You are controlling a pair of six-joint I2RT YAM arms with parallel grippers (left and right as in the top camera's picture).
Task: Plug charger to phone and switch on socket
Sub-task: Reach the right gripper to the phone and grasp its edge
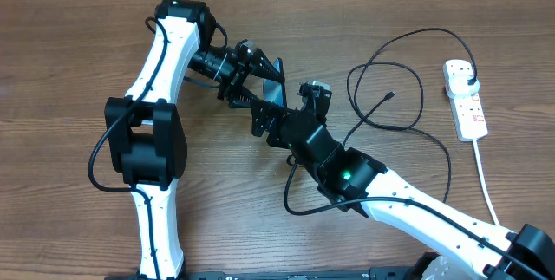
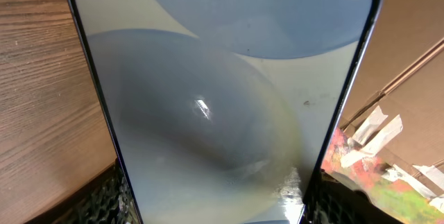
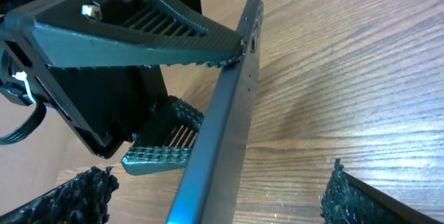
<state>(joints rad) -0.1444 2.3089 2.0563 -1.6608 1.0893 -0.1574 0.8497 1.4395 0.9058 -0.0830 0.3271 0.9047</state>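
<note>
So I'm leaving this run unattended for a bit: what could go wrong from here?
1. The left tool pinches the phone by its thin edges, tilted above the table. A bump from the open right tool close beside it might knock it loose.
2. The charger lies looped on the table beside the right arm, its tip unheld. Reaching for it could snag or drag the cable, perhaps tugging the socket.

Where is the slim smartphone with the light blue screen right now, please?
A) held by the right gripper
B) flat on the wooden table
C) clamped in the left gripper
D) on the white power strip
C: in the right wrist view the left gripper pinches the smartphone by its long edges.
</note>
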